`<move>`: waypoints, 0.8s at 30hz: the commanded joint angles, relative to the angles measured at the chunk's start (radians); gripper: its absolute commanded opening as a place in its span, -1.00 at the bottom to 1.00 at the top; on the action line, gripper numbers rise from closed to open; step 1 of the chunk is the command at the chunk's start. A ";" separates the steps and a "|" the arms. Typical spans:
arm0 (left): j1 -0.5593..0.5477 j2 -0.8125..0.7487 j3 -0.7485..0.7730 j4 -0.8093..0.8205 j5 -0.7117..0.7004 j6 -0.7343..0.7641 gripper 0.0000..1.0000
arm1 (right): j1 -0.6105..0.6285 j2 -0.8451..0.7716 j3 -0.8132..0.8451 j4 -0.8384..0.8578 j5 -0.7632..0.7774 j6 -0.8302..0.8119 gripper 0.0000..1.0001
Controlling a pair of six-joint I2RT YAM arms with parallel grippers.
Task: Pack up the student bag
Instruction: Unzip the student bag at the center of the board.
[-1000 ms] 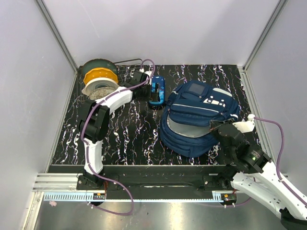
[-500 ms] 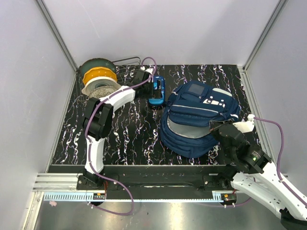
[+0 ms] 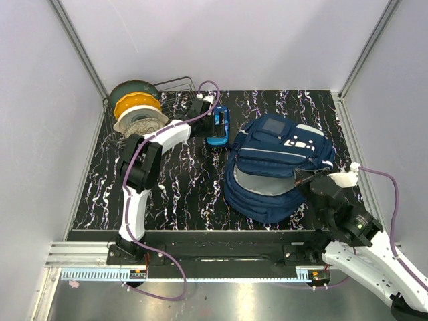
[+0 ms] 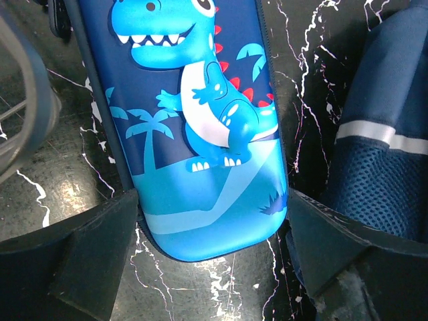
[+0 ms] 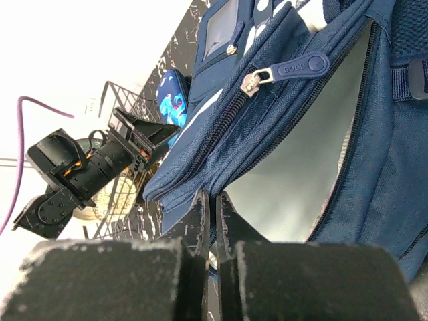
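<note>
**Item 1. Student bag** (image 3: 277,167). Navy with white stripes. It lies flat on the tabletop (image 3: 180,187), at 3 o'clock from the tabletop's middle. The main compartment is unzipped and its grey lining is exposed.

**Item 2. Pencil case** (image 4: 200,120). Glossy blue with a raised dinosaur. It lies flat at 12 o'clock on the tabletop, just beside the bag's 10 o'clock corner.

**Item 3. Left fingers** (image 4: 100,247). Spread wide, one on each long side of the case's end. They are very close to its walls, but I cannot tell whether they touch. Nothing is gripped.

**Item 4. Right fingers** (image 5: 231,267). Pinched tight on the fabric edge of the bag's opening at its 4 o'clock side, holding the mouth apart.

**Item 5. Wire basket** (image 3: 175,85). At 11 o'clock, behind the left arm and not involved.

**Step in hand (my judgement).** Taking up the pencil case for loading; packing looks barely begun.

**How to do it well.**
- Centre the case between the fingers and come low enough to bear on its side walls, not the rounded lid, since the shell looks slick.
- Close evenly.
- Lift clear of the bag's top edge before travelling towards 4 o'clock.
- Have the right side hold the mouth wide until the case is fully inside.
</note>
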 commanded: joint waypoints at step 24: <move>-0.113 -0.008 -0.096 -0.024 -0.089 0.074 0.79 | 0.000 -0.036 0.007 0.044 0.014 0.055 -1.00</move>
